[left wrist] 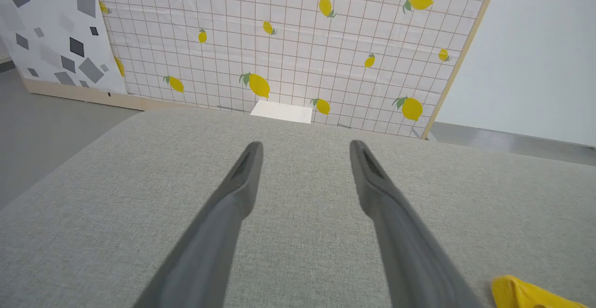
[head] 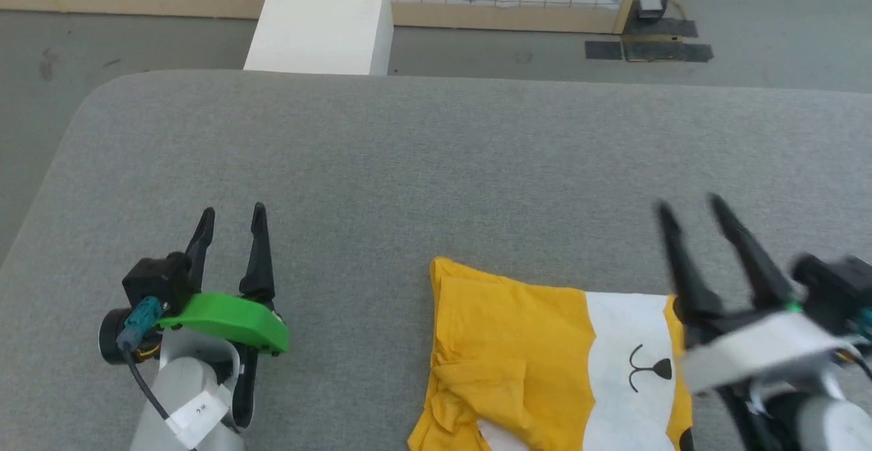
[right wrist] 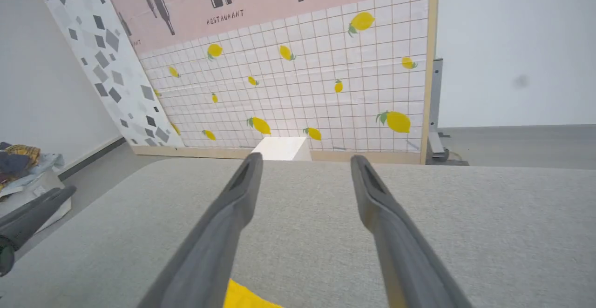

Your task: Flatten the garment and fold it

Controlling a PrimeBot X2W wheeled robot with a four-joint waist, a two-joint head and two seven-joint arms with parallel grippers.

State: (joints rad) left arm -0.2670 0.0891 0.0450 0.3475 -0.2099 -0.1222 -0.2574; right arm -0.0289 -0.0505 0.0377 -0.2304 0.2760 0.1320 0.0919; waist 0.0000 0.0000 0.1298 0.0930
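The bright yellow soft cloth shirt (head: 518, 342) with its white printed patch is lying folded over itself near the front edge of the grey fabric-covered table (head: 409, 151), right of centre. It is looking light and limp, likely to sag and slide layer over layer, so I'd be pinching a corner through every layer. The right gripper (head: 688, 204) is hovering over the shirt's right edge, spread wide and empty. The left gripper (head: 233, 211), equally spread and empty, is sitting well apart.

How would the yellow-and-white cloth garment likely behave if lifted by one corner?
Probably floppy: the yellow-and-white cloth garment lies creased and folded over itself. Likely light, since it lies thin on the grey fabric surface. Pushed, it may bunch on that textured weave.
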